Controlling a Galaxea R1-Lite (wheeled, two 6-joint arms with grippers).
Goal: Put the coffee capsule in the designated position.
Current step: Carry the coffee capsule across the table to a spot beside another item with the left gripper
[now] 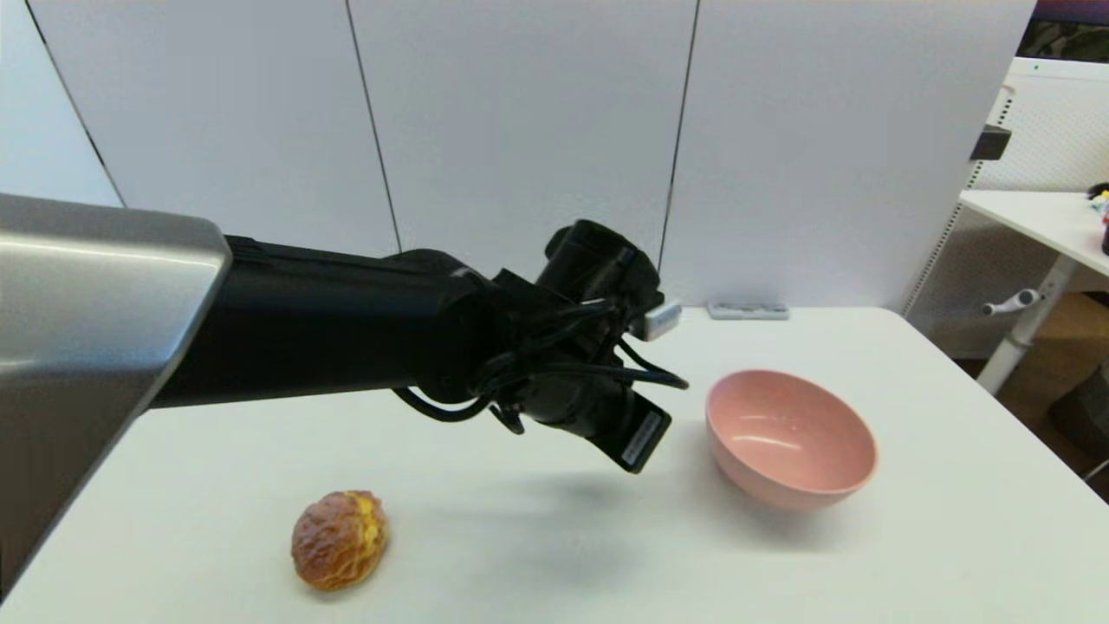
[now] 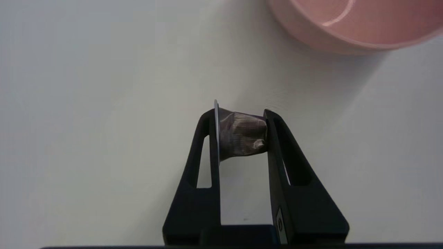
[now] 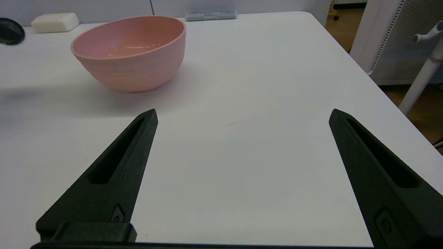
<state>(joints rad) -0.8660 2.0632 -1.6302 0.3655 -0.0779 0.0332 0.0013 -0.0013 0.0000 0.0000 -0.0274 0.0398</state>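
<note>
Pink plastic is my landmark here: the pink bowl (image 1: 790,438) is sitting on the white table (image 1: 537,555), and I am placing everything against it. I am holding the coffee capsule (image 2: 241,135) in the left gripper (image 2: 240,133), fingers pinched narrow on it, the wide rim flat against one finger and the small end against the other. The gripper is hanging above the table just beside the bowl, on the side nearer the bread roll (image 1: 339,538).

I am judging the bowl to be the designated position, so I am planning to carry the capsule across until it is over the bowl's middle, keep the grip steady, lower it inside the rim and only then release; letting go at the wall's edge could send it bouncing out.

The head view is hiding the capsule behind the wrist; the left wrist view is showing the grasp. The right wrist view is showing the right gripper (image 3: 242,121) spread wide and holding nothing, low over the table near the bowl.
</note>
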